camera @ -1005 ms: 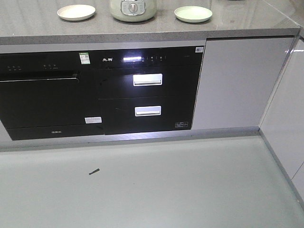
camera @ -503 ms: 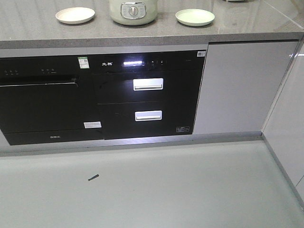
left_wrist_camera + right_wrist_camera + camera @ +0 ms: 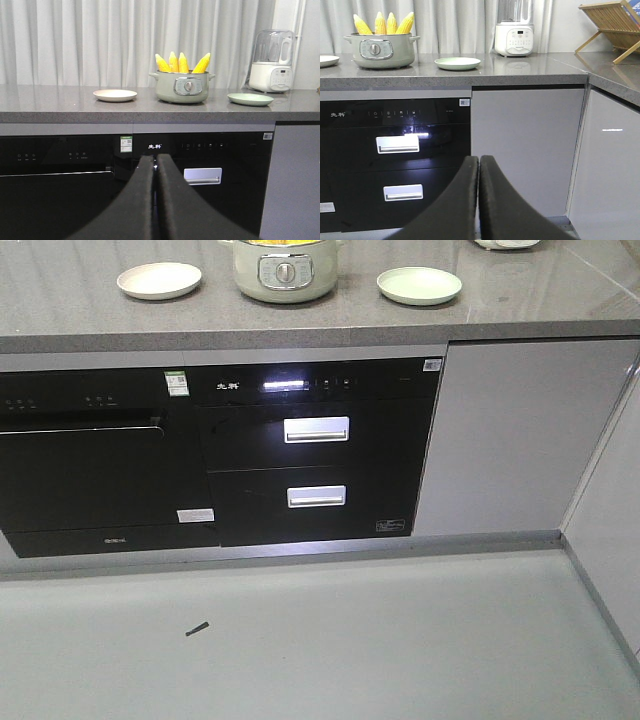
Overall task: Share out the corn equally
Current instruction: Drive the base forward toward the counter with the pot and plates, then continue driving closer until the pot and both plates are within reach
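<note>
Yellow corn, four cobs, stands upright in the grey-green pot at the upper centre of the left wrist view. The pot is set on the grey tabletop, with a cream plate to its left and a green plate to its right; both plates are bare. The left tool and the right tool are clenched on nothing, pads pressed together, low before the cabinets. For a clean first pick, an arm should be raised above the pot rim, its tool released before descent, and one cob gripped near its upper end and lifted straight up, so that its neighbours are not tipped; two cobs are owed to each plate.
</note>
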{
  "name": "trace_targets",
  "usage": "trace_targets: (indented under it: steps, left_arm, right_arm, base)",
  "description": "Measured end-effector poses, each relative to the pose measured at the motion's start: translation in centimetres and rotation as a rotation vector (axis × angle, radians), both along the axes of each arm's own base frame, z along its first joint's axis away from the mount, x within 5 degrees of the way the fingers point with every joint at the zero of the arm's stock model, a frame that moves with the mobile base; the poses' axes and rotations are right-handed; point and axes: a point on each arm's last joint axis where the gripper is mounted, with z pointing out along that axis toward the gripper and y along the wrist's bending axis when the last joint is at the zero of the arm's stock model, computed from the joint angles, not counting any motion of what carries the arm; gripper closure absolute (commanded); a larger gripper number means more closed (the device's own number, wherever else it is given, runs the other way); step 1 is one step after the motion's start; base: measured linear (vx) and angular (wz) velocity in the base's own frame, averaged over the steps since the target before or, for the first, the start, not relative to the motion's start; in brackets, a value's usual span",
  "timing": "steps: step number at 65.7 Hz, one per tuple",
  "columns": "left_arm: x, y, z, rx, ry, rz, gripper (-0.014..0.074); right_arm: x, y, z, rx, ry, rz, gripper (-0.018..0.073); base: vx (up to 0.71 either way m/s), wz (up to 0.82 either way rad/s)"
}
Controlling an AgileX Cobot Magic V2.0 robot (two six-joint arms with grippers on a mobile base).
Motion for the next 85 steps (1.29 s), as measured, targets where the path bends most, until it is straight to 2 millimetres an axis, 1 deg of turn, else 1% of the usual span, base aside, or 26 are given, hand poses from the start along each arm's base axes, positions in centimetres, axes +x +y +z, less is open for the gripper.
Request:
trace_targets:
  steps: [85]
  left_arm:
    - [0.0, 0.0, 0.0, 0.0, 0.0, 0.0, 0.0603]
  right_arm:
    - [0.0, 0.0, 0.0, 0.0, 0.0, 0.0, 0.056]
  base:
    - [0.11, 0.01]
